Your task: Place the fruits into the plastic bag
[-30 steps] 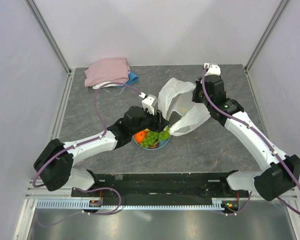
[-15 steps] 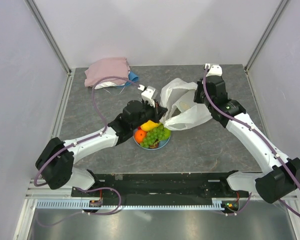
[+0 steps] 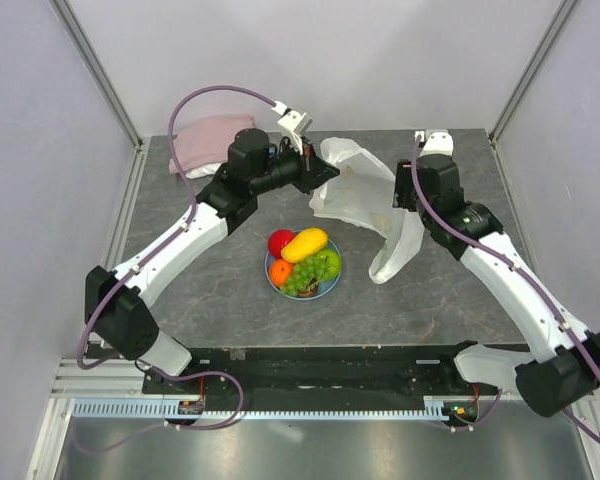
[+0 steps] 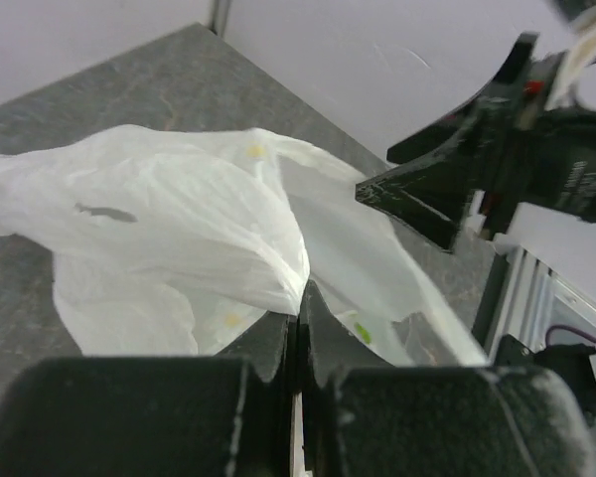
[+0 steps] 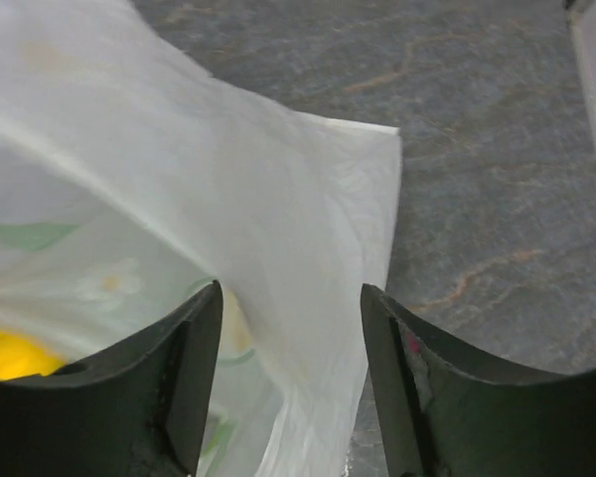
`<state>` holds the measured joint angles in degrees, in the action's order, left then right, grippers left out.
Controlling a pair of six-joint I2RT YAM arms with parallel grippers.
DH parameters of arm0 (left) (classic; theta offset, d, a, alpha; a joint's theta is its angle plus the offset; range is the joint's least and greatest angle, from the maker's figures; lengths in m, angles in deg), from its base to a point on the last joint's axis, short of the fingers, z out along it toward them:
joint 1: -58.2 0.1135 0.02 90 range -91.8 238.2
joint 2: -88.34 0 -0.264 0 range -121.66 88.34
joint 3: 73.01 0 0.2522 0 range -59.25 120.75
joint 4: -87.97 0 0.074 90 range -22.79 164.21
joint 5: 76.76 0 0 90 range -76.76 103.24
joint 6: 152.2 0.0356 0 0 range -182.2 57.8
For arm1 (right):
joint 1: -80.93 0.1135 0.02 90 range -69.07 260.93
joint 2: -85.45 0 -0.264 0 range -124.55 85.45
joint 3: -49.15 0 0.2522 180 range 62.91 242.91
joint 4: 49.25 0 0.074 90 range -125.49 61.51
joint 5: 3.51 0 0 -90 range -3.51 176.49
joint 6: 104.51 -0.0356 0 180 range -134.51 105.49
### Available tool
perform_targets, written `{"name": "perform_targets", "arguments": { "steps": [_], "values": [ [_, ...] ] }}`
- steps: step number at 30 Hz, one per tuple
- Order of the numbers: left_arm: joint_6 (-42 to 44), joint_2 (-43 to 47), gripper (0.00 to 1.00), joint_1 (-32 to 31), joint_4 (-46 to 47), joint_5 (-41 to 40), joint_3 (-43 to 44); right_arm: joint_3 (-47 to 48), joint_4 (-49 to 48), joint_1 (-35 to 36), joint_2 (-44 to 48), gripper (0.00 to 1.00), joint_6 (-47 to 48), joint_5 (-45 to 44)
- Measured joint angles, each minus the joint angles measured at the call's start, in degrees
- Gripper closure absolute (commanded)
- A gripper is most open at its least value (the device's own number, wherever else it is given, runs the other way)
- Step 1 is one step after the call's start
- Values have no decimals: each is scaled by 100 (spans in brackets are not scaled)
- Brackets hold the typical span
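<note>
Left claw (image 4: 300, 294) clenches the bag (image 3: 352, 188); right claw (image 5: 290, 318) hangs released. Held one-sided, the mouth could sag shut before fruit (image 3: 302, 262) arrives.

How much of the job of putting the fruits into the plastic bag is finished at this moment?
Done: nothing visibly; the red apple, mango, orange, green apple and grape bunch lie on the plate. In hand: the left claw is shut on an edge of the plastic bag; the right claw stands open around its film. Left: bagging every fruit.
</note>
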<state>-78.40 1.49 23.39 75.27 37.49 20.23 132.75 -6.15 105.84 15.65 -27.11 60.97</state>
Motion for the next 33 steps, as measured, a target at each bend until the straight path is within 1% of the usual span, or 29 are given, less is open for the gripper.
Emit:
{"name": "perform_targets", "arguments": {
  "steps": [3, 5, 8, 9, 13, 19, 22, 28, 33],
  "values": [
    [-22, -199, 98, -4, -282, 275, 138, -92, -138, 4, 553, 25, 175, 560],
    [-48, -256, 98, 4, -452, 382, 160, -125, -243, 13, 1049, 24, 240, 837],
    [-96, -297, 98, 35, -612, 496, 256, -105, -404, 11, 1513, 23, 225, 1038],
    [-109, -302, 99, 39, -632, 509, 306, -83, -422, 11, 1558, 19, 190, 1054],
    [-136, -321, 98, 92, -669, 599, 535, -168, -498, 31, 1314, 17, 81, 1191],
    [-138, -328, 98, 166, -713, 643, 662, -970, -525, 229, 737, 16, 109, 1366],
    [-138, -343, 99, 195, -796, 647, 684, -1110, -551, 358, 640, 16, 188, 1427],
    [-136, -354, 99, 238, -901, 686, 752, -1252, -1091, 713, 492, 16, 302, 1543],
    [-133, -354, 99, 269, -953, 758, 848, -1318, -1486, 752, -61, 17, 328, 1469]
  ]
}}
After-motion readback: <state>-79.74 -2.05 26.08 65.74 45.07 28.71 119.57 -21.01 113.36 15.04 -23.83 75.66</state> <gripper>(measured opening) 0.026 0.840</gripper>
